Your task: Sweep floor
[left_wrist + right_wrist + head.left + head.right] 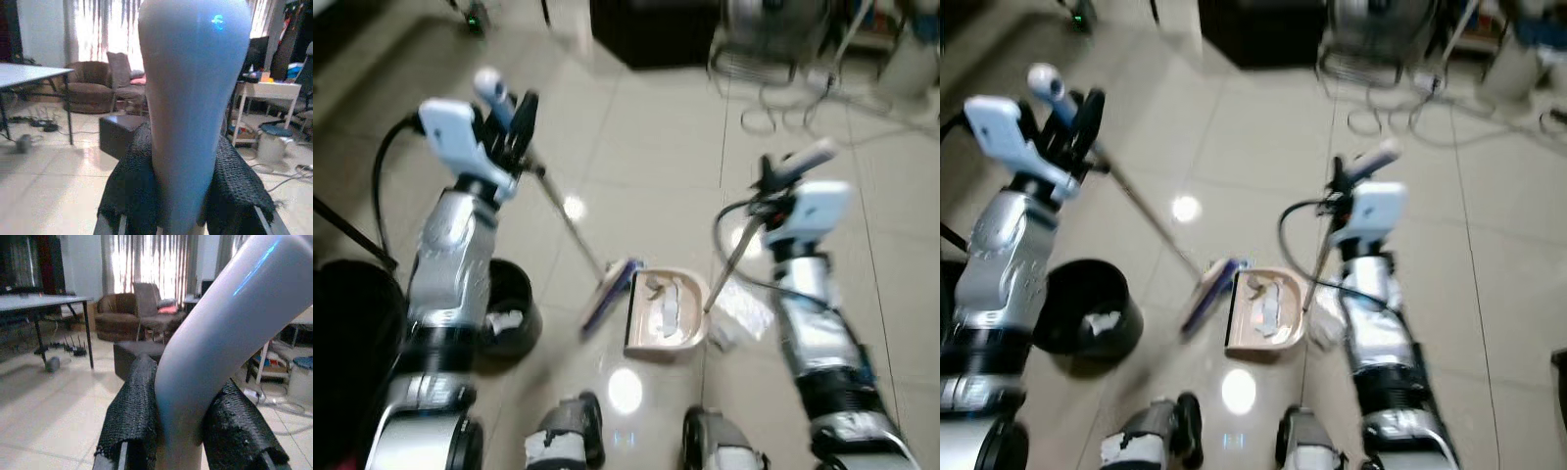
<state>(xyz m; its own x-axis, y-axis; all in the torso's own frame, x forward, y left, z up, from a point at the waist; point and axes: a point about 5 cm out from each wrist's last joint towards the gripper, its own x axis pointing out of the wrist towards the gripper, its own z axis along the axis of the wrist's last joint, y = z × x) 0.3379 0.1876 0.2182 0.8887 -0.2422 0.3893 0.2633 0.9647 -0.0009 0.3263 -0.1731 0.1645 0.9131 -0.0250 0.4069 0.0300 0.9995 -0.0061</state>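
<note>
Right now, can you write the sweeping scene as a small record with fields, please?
left pincer: shut on broom handle
right pincer: shut on dustpan handle
broom head: on the floor, beside the dustpan
dustpan: on the tiles, with pale debris inside
black bin: by the left arm, holds some white waste

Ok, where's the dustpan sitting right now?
In the left eye view the dustpan lies on the tiled floor just ahead of the robot's feet, the broom head against its left edge, the black bin farther left.
</note>
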